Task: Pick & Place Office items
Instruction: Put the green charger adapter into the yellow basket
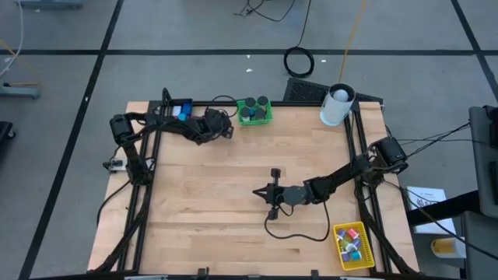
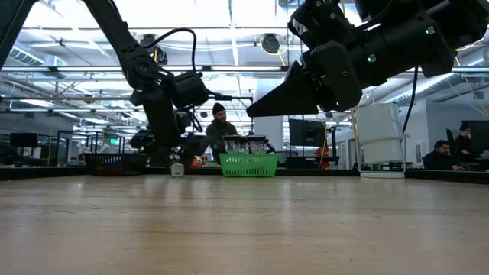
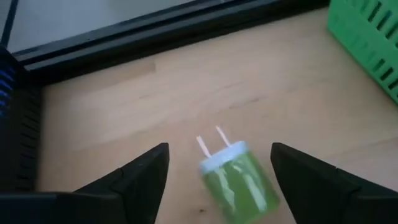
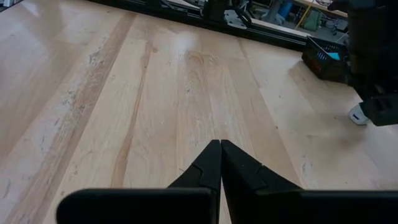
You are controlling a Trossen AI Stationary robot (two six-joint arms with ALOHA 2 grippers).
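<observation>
Robotics lab, monitors (image 2: pixel 306 131), seated person (image 2: pixel 219 130)

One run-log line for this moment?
left gripper: open, straddling green charger beside green bin | right gripper: shut, empty, mid-table

Bright, even overhead light falls on the table (image 1: pixel 233 179), and ceiling strip lamps (image 2: pixel 229 30) glare white in the low view, leaving both arms as dark silhouettes. Between the left gripper's (image 3: pixel 219 163) fingers the green charger (image 3: pixel 239 180) looks soft and blurred. A pale sheen lies on the wood beyond the right gripper's (image 4: pixel 220 144) fingertips.
</observation>
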